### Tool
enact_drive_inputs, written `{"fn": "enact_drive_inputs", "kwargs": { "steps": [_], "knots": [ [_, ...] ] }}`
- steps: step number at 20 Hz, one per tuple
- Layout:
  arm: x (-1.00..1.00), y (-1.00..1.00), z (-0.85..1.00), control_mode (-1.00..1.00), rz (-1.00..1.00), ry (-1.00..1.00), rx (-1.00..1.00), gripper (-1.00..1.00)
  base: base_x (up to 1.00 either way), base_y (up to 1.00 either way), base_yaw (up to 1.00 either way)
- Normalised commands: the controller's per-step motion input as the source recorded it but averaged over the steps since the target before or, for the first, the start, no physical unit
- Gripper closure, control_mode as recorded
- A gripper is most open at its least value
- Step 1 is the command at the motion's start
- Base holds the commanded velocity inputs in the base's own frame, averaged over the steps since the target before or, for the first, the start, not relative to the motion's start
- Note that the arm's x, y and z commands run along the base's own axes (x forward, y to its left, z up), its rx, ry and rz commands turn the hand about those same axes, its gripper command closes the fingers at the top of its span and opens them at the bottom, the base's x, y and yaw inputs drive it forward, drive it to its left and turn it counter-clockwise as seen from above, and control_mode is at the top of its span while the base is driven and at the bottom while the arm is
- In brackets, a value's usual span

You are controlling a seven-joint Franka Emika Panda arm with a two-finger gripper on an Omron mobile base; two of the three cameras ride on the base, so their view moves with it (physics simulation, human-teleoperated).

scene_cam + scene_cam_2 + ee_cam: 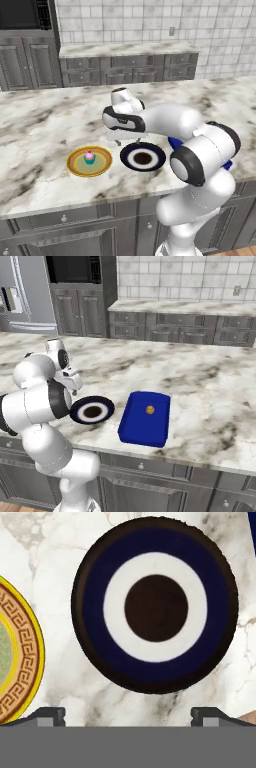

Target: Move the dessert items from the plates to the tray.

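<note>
Spread wide and holding nothing, your gripper [128, 714] hangs over the navy plate [155, 604], its two tips showing far apart at the bottom of the hand view with bare marble between them. That plate is bare now, brown centre uncovered. You have two desserts to count: the tan-topped cupcake [149, 410] already sits on the blue tray [145, 428], and the pink-frosted cupcake [89, 156] rests in the middle of the yellow-rimmed plate [75, 167], just left of the navy one on the marble counter [45, 125]. Two plates, one tray, one cake left to carry. Expect the remaining cupcake to be very light and soft on top, so frosting would likely smear or squash under a pinch; the teal wrapper below looks like the firmer place, so take it low on the sides. Small and round as it is, it could tip or roll if you close off-centre, so line up squarely above it first.
</note>
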Motion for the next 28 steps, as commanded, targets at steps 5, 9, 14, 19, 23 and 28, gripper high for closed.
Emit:
{"fn": "enact_drive_inputs", "kwargs": {
  "steps": [5, 9, 14, 19, 23, 28],
  "knots": [
    [0.03, 0.72, 0.06, -1.00, 0.00, 0.00, 0.00, -1.00, 0.00, 0.00, 0.00],
    [0.20, 0.65, 0.00, -1.00, 0.00, 0.00, 0.00, -1.00, 0.00, 0.00, 0.00],
    [0.21, 0.56, 0.00, -1.00, 0.00, 0.00, 0.00, -1.00, 0.00, 0.00, 0.00],
    [0.33, 0.33, -0.01, -1.00, 0.00, 0.00, 0.02, -1.00, 0.00, 0.00, 0.00],
    [0.34, 0.10, -0.16, -1.00, 0.07, 0.00, 0.05, -1.00, 0.00, 0.00, 0.00],
    [0.23, 0.01, -0.22, -1.00, 0.19, -0.02, 0.05, -1.00, 0.00, 0.00, 0.00]
  ]
}}
